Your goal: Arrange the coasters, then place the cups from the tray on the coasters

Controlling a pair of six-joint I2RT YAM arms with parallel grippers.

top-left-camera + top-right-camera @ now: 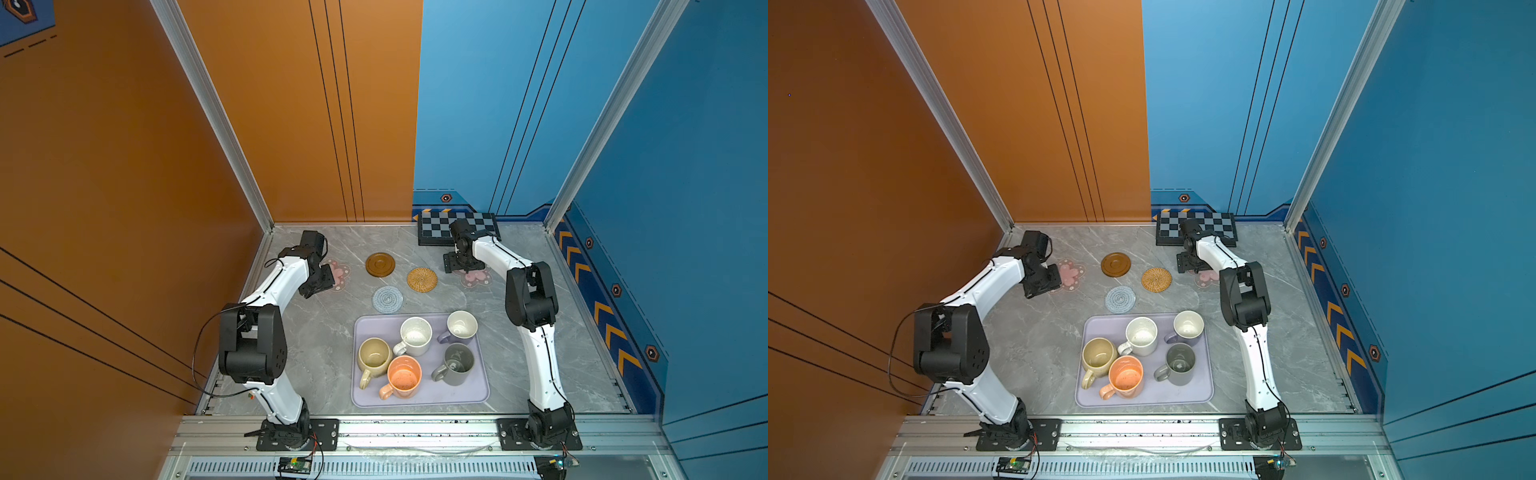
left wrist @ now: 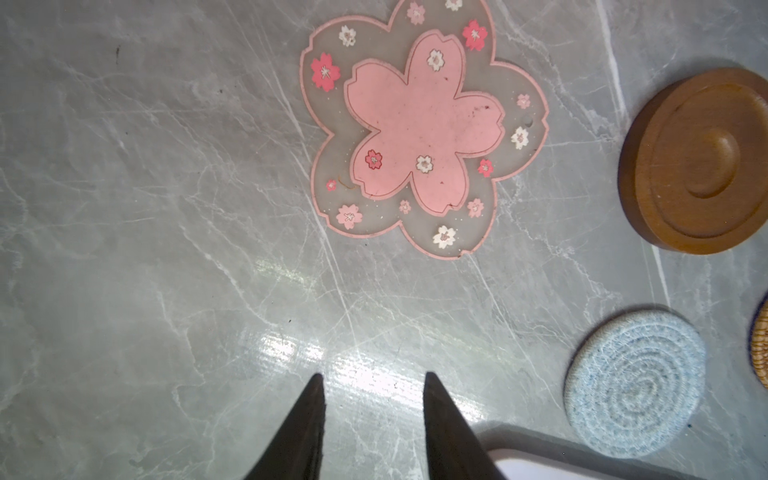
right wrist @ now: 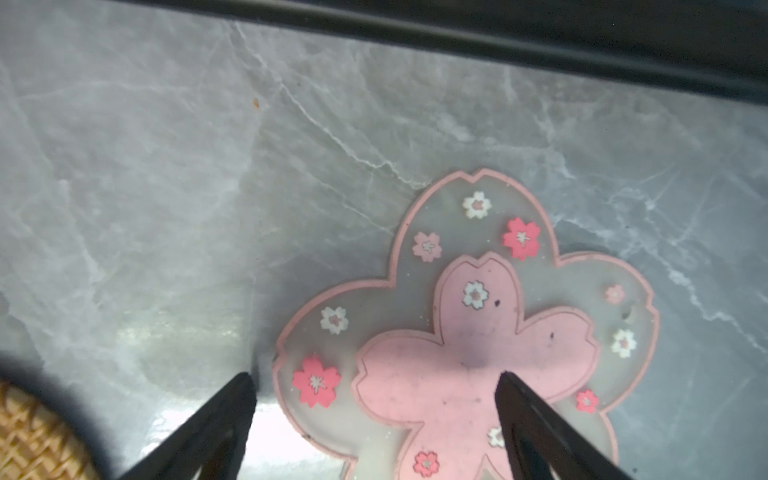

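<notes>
Both pincers hang spread and empty above the grey table in the upper middle of both top views, the left gripper [image 2: 372, 374] just short of the left-hand pink flower coaster [image 2: 419, 124], the right gripper [image 3: 375, 373] straddling the edge of the right-hand pink flower coaster [image 3: 469, 345], while five mugs [image 1: 415, 334] stand on the lavender tray [image 1: 453, 395] at lower centre.

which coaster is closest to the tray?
The pale blue-grey crocheted round, just beyond the tray's far rim. The wooden disc, the rattan mat and both pink flower coasters lie farther back.
</notes>
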